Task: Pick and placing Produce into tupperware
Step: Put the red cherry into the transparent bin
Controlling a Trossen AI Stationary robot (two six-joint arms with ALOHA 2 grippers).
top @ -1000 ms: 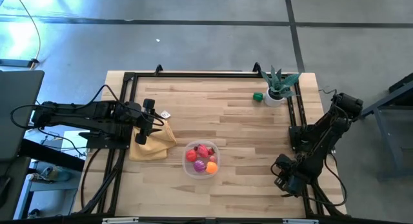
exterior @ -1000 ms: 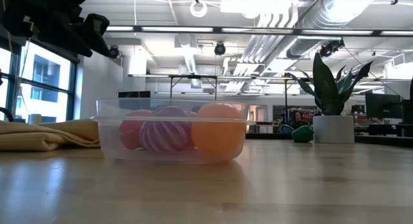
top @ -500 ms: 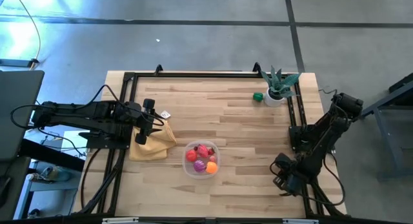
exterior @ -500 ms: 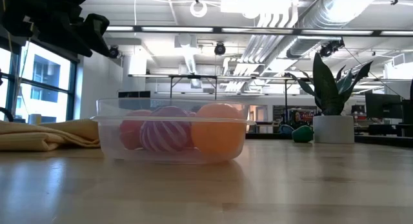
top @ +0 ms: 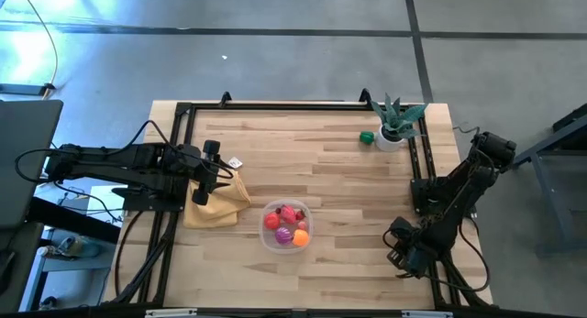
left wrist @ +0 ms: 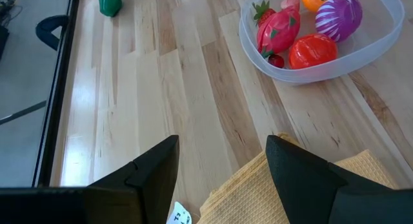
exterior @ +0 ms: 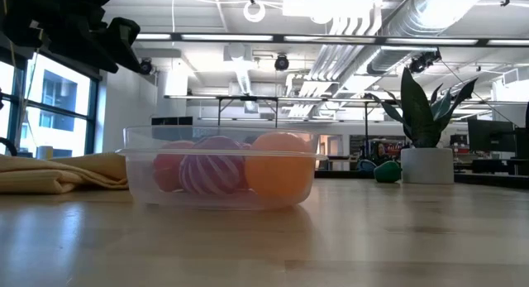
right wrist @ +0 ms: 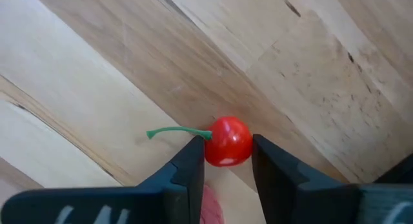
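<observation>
The clear tupperware (top: 286,225) stands on the table toward its front middle. It holds several pieces of produce, red, purple and orange (left wrist: 303,30). A green piece (top: 367,137) lies on the wood at the far right, beside the potted plant. A small red cherry (right wrist: 227,141) with a green stem sits on the table near the front right. My right gripper (top: 404,252) points down and is shut on it. My left gripper (left wrist: 222,145) hangs open over the yellow cloth (top: 218,201) at the left, with nothing between its fingers. My right gripper pinches the cherry's round body (right wrist: 248,141) between its two fingers, one on each side. The fingers come from above and point down. The cherry rests on the table, its green stem (right wrist: 171,132) sticking out sideways past one finger (right wrist: 190,162).
A spiky plant in a white pot (top: 394,126) stands at the far right corner. A black frame (top: 275,105) runs along the table's far and side edges. Bare wood lies between the tupperware and the right arm.
</observation>
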